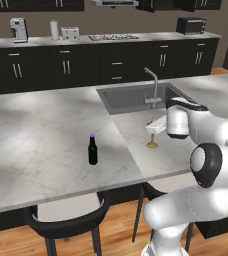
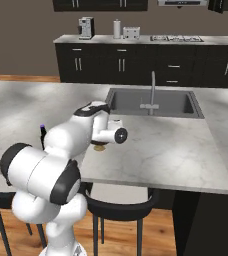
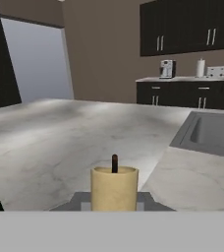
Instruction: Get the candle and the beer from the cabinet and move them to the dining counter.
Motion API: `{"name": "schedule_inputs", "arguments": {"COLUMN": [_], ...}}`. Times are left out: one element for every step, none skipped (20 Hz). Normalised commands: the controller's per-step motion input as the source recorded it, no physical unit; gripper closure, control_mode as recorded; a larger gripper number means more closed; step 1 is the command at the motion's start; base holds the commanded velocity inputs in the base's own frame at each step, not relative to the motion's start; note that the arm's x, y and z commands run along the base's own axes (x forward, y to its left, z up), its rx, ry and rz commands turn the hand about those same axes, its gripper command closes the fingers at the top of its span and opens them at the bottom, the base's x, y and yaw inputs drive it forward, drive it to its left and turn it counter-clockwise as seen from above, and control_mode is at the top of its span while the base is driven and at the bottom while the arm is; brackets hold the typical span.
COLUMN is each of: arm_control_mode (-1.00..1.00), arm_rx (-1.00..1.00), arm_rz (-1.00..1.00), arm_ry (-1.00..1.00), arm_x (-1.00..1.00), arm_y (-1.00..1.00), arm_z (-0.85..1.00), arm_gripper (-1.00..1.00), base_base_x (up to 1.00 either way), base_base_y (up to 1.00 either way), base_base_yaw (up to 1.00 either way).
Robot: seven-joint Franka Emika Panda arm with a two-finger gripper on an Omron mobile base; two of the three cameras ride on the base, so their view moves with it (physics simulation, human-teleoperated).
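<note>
The dining counter point(image 1: 46, 135) was the biggest thing before me, one marble-topped island with a single steel sink point(image 1: 131, 97) set into its far side and one faucet point(image 1: 153, 85) standing at the sink's near rim. Behind it ran one long back counter point(image 1: 101, 42) over dark drawer cabinets, carrying one coffee machine point(image 1: 18, 29), one paper towel roll point(image 1: 54, 29), one toaster point(image 1: 70, 33), one gas hob point(image 1: 113, 37) and one microwave point(image 1: 191, 25). In the left base view I counted two dark stools point(image 1: 66, 225) tucked under the island's near edge.

One beer point(image 1: 92, 150) stood upright on the marble, close to the near edge and left of the sink, apart from my arm.

My gripper point(image 1: 155, 126) sat over the marble just in front of the sink's near rim, jaws drawn narrow around the one candle point(image 1: 152, 140). Its flared base hung above the marble; how far above, I could not tell. In the hand view the candle's pale top point(image 3: 114, 189) with its dark wick rose between my fingertips.
</note>
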Motion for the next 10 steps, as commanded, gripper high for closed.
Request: {"name": "schedule_inputs", "arguments": {"arm_control_mode": [-1.0, -1.0, -1.0, -1.0, -1.0, -1.0, -1.0, -1.0, -1.0, -1.0], "arm_rx": [0.02, 0.0, 0.0, 0.0, 0.0, 0.0, 0.0, 0.0, 0.0, 0.0], "arm_rz": [0.0, 0.0, 0.0, 0.0, 0.0, 0.0, 0.0, 0.0, 0.0, 0.0], "arm_ry": [-0.01, 0.0, 0.0, 0.0, 0.0, 0.0, 0.0, 0.0, 0.0, 0.0], "arm_x": [0.27, 0.24, 0.21, 0.2, 0.19, 0.18, 0.16, 0.15, 0.14, 0.14], "arm_y": [0.0, 0.0, 0.0, 0.0, 0.0, 0.0, 0.0, 0.0, 0.0, 0.0], "arm_z": [-0.27, -0.25, -0.29, -0.3, -0.29, -0.29, -0.27, -0.27, -0.23, -0.22], "arm_gripper": [1.0, 1.0, 1.0, 1.0, 1.0, 1.0, 1.0, 1.0, 1.0, 1.0], "base_base_x": [0.0, 0.0, 0.0, 0.0, 0.0, 0.0, 0.0, 0.0, 0.0, 0.0], "base_base_y": [0.0, 0.0, 0.0, 0.0, 0.0, 0.0, 0.0, 0.0, 0.0, 0.0], "base_base_yaw": [0.0, 0.0, 0.0, 0.0, 0.0, 0.0, 0.0, 0.0, 0.0, 0.0]}}
